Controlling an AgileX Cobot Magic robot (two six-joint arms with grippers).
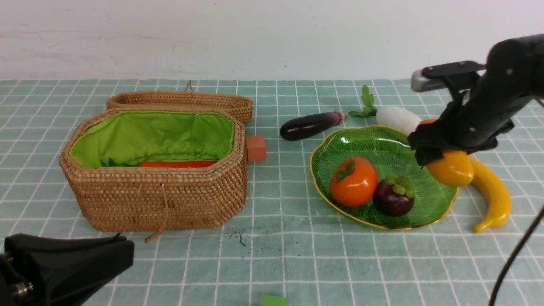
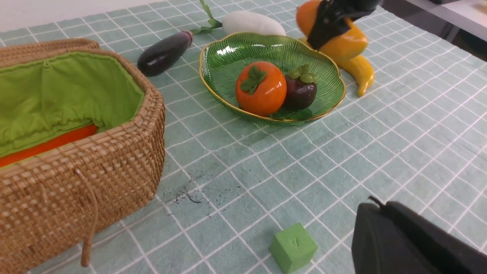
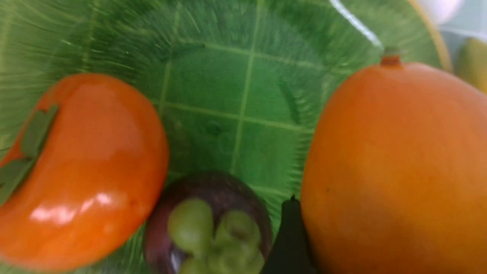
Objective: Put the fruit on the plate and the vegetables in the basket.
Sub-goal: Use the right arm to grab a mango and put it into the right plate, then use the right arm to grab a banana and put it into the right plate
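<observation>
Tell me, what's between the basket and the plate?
Mostly bare tablecloth. A small orange block sits there, right beside the basket, well short of the plate, and the eggplant lies farther back. The front view shows it.

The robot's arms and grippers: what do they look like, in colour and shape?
Both are matte black. The right arm has a rounded housing and a black bracket with a grey end on top; a thin black cable hangs near it. The left gripper is a wedge-shaped shell.

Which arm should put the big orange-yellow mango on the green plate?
Right. The right gripper holds the orange-yellow oval mango over the edge of the ribbed green glass plate. The left gripper sits shut, far off by the tan wicker basket.
</observation>
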